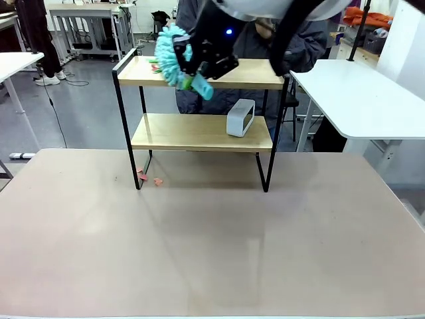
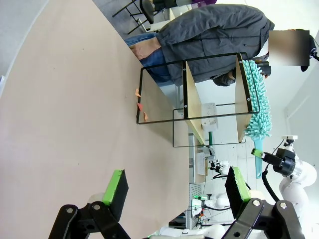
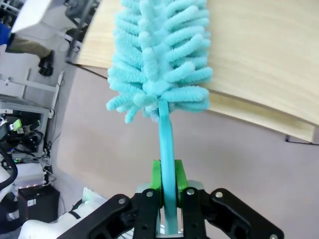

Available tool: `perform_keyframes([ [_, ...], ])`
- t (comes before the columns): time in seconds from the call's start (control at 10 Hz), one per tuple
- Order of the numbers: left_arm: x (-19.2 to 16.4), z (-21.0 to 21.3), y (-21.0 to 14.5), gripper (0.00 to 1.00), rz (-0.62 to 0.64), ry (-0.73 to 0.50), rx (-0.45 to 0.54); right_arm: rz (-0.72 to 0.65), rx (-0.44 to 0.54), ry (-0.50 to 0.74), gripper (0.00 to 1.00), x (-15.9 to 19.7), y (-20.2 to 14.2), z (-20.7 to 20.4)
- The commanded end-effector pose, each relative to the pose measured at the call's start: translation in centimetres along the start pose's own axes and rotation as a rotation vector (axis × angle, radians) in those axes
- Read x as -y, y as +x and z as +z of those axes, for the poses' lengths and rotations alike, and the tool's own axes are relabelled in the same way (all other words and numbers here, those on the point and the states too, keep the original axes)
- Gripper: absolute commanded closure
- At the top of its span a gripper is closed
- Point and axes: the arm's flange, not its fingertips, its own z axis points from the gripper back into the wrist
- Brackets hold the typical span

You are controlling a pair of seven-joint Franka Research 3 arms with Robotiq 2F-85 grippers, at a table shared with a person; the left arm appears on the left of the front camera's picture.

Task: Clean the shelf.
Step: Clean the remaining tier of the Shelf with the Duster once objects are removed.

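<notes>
The shelf (image 1: 179, 133), two light wooden boards in a thin black frame, stands at the far middle of the table. My right gripper (image 1: 193, 81) is shut on the handle of a teal fluffy duster (image 1: 170, 52), whose head lies on the left part of the top board. In the right wrist view the duster (image 3: 157, 55) rests on that board (image 3: 269, 59), its handle clamped in the right gripper (image 3: 167, 185). My left gripper (image 2: 177, 191) hangs open over the table, far from the shelf (image 2: 192, 99), holding nothing. The duster (image 2: 256, 99) lies along the top board there.
A small grey-white box (image 1: 240, 117) stands on the lower board. Reddish scraps (image 1: 150, 178) lie on the table by the shelf's front left leg, and some sit on the top board (image 1: 154, 64). A person (image 1: 302, 46) stands behind the shelf. White tables (image 1: 362, 100) flank the scene.
</notes>
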Motion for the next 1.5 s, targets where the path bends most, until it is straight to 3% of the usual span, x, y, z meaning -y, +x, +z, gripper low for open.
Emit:
perform_keyframes([
  [0.0,0.1,-0.3,-0.5,0.0,-0.021,-0.023,0.012,0.02,-0.041,-0.005,1.0,-3.8,1.1,-1.2],
  [0.3,0.1,-0.3,-0.5,0.0,-0.021,-0.023,0.012,0.025,-0.062,0.049,1.0,-5.4,0.9,-0.9],
  [0.6,0.1,-0.3,-0.5,0.0,-0.021,-0.023,0.012,-0.07,-0.046,0.08,1.0,-1.9,0.9,1.3],
  [0.8,0.1,-0.3,-0.5,0.0,-0.021,-0.023,0.012,-0.094,-0.102,0.214,1.0,0.3,0.6,3.1],
  [1.0,0.1,-0.3,-0.5,0.0,-0.021,-0.023,0.012,-0.121,-0.088,0.245,1.0,2.0,0.0,4.4],
  [1.2,0.1,-0.3,-0.5,0.0,-0.021,-0.023,0.012,-0.144,-0.069,0.258,1.0,5.7,-1.0,6.8],
  [1.4,0.1,-0.3,-0.5,0.0,-0.021,-0.023,0.012,-0.116,-0.171,0.445,1.0,12.7,-3.5,11.6],
])
